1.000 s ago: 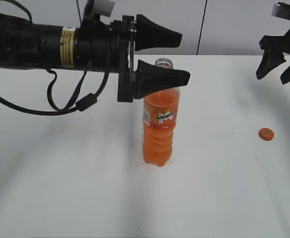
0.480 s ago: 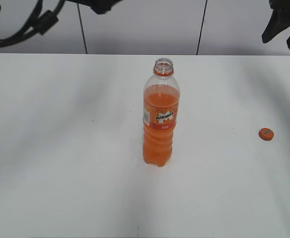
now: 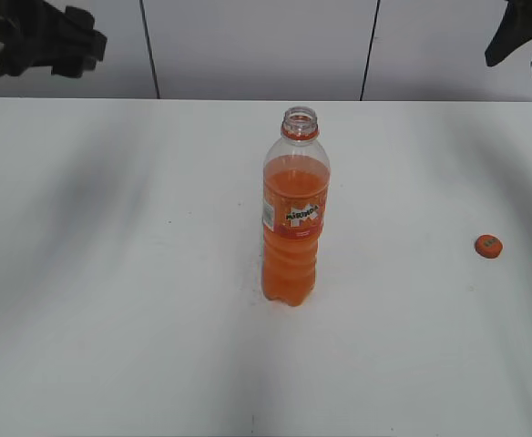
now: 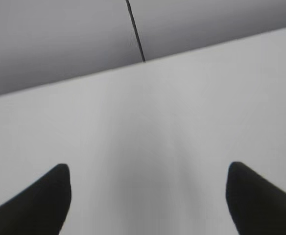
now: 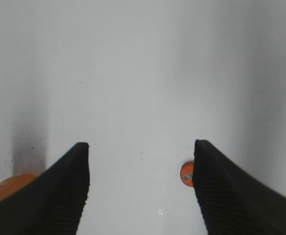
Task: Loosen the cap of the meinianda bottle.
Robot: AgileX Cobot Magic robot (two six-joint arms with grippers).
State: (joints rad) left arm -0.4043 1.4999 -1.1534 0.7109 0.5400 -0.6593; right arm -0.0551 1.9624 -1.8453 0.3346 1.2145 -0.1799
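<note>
The meinianda bottle (image 3: 293, 218) stands upright at the table's middle, its neck (image 3: 301, 123) open with no cap on it. The orange cap (image 3: 488, 246) lies flat on the table well to the bottle's right. My left arm (image 3: 38, 41) is a dark blur at the top left corner, far from the bottle. In the left wrist view my left gripper (image 4: 148, 196) is open over bare table. My right gripper (image 3: 527, 50) hangs open at the top right, high above the cap. In the right wrist view the right gripper (image 5: 142, 146) is open; the cap (image 5: 185, 173) peeks out beside one finger and the bottle (image 5: 6, 188) shows at the lower left.
The white table (image 3: 111, 273) carries only the bottle and the cap. A grey panelled wall (image 3: 248, 45) runs along its far edge.
My left arm has drawn back from beside the bottle's neck to the top left corner. The right gripper has risen a little. Bottle and cap have not moved.
</note>
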